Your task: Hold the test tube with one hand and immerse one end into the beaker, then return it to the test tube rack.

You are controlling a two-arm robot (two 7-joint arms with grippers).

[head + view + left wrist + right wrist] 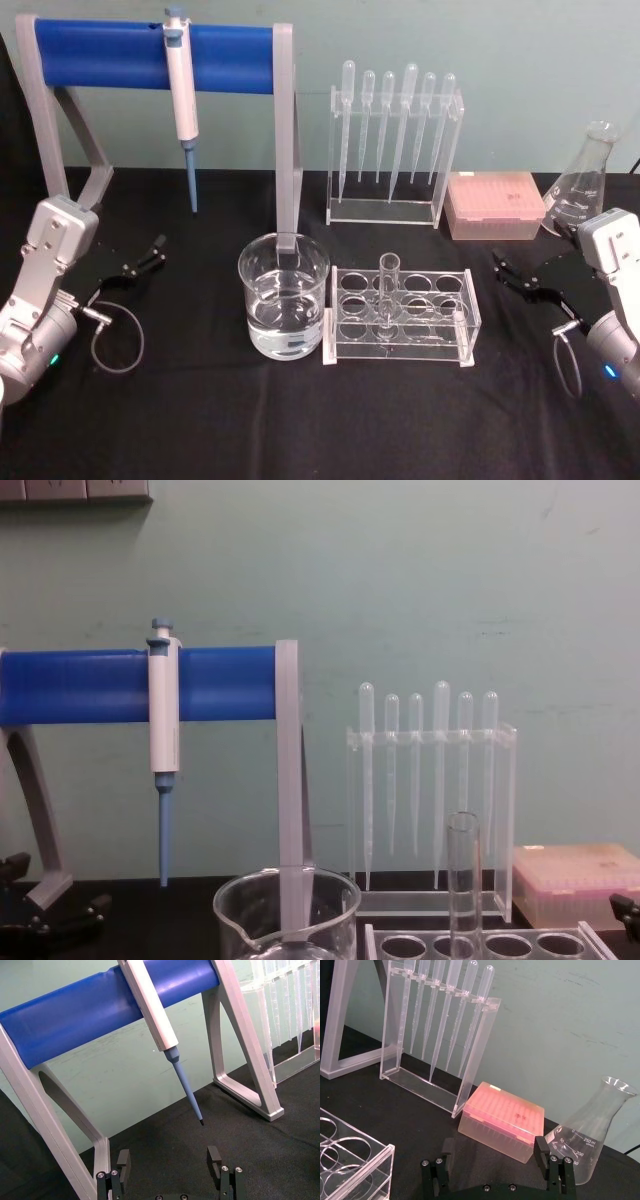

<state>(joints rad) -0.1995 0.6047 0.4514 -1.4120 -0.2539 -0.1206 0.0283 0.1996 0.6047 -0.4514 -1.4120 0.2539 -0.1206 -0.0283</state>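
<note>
Glass test tube (388, 285) stands upright mid-frame, nearer the right hand (510, 273) than the left hand (147, 256); both open, empty.

Left pincer (145, 258) wide open, tips aimed forward-right, left wrist (40, 320) behind and below it. Right pincer (510, 272) wide open, tips aimed left, right wrist (615, 350) to its right.

Light even, diffuse, from overhead; scene moderately bright. Pale green wall (450, 580) lit flat, no hard shadows. Matte black tabletop (200, 420) swallows shadows, no glare. Soft sheen along top of blue bar (100, 1010). Small highlights on beaker (262, 300) rim, flask (590, 1135) far right. Pink box (502, 1110) lid bright.
</note>
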